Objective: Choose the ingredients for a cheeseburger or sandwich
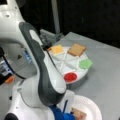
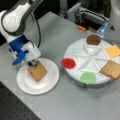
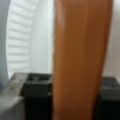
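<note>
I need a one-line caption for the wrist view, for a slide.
Wrist view: brown toast slice between the gripper fingers, over the white paper plate.

no text, label, brand or number can be read on anything here.

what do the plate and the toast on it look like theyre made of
Plate: likely paper, matte white, given its fluted rim. Toast: probably plastic or foam, a smooth, even brown, flat square; the look leaves it open. The pincer sits at the toast's edge.
</note>
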Robot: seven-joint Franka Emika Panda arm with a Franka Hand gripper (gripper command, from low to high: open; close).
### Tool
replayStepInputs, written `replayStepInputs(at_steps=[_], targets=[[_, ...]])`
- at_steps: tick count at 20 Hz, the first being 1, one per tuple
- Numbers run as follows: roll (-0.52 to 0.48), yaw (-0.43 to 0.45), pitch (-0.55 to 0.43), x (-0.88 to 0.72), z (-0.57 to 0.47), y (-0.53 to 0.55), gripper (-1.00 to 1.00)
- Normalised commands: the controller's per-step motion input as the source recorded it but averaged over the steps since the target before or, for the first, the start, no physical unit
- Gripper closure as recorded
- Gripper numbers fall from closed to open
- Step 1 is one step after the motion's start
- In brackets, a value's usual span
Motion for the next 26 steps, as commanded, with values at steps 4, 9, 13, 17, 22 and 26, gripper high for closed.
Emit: replayStepInputs(at_steps=[4, 9, 13, 17, 22, 26], targets=[[0.193, 0.149, 0.061, 0.37, 0.00, -0.25, 1.00], [0.192, 0.148, 0.071, 0.37, 0.00, -0.21, 1.00], [0.177, 0.143, 0.070, 0.38, 0.01, -0.18, -1.00], [0.158, 0.136, 0.070, 0.38, 0.03, -0.17, -1.00], [0.152, 0.137, 0.071, 0.37, 0.04, -0.17, -1.00], [0.140, 0.144, 0.074, 0.36, 0.03, -0.20, -1.00]])
